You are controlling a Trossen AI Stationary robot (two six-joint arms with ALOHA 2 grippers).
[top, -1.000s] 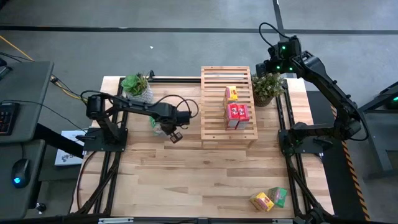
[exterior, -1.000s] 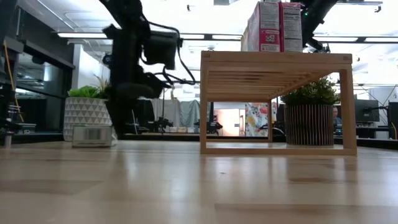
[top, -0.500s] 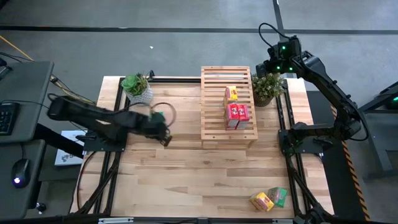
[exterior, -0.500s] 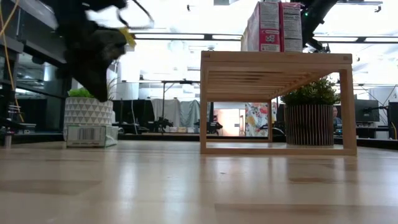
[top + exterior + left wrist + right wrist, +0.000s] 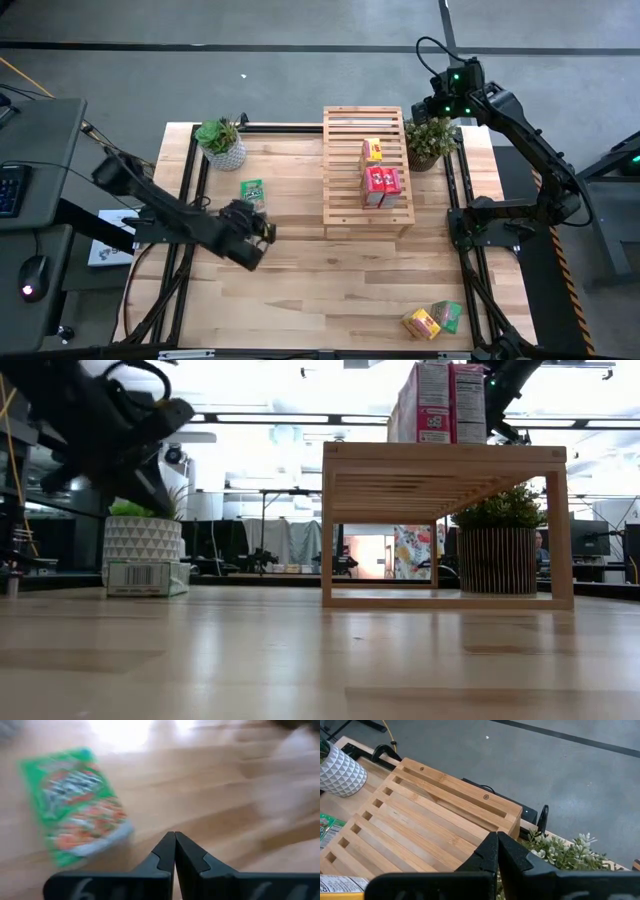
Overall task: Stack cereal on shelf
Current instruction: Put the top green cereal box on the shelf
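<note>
High view: my left pincer [image 5: 262,231] hangs over the counter [image 5: 300,280] in front of the lone green cereal box [image 5: 252,191], which lies flat between the white-potted plant [image 5: 221,141] and the shelf [image 5: 366,168]. My right pincer [image 5: 436,103] waits high behind the shelf, near the dark-potted plant [image 5: 430,141]. On the shelf stand a yellow box [image 5: 372,150] and two red boxes [image 5: 381,186], touching one another. A yellow and green pair [image 5: 432,320] lies near the counter's front right corner, well apart from everything else.

Low view: the shelf [image 5: 445,525] reads as an open frame with nothing under it, and the boxes on top [image 5: 441,402] stand upright, side by side. The green box [image 5: 146,577] lies flat just in front of the white pot [image 5: 141,539].

Left wrist view: my fingers [image 5: 174,851] are pressed together and hold nothing, with the green box [image 5: 74,805] just beyond them on the counter. I judge the step in hand is fetching this box. To do it well I should spread the fingers first, come down square across its narrow width, and lift it clear of the pot before swinging toward the shelf.

Right wrist view: my right fingers [image 5: 497,849] are closed too, empty, looking down on bare slats [image 5: 415,830] at the shelf's back end, where I think there is room for more boxes.
</note>
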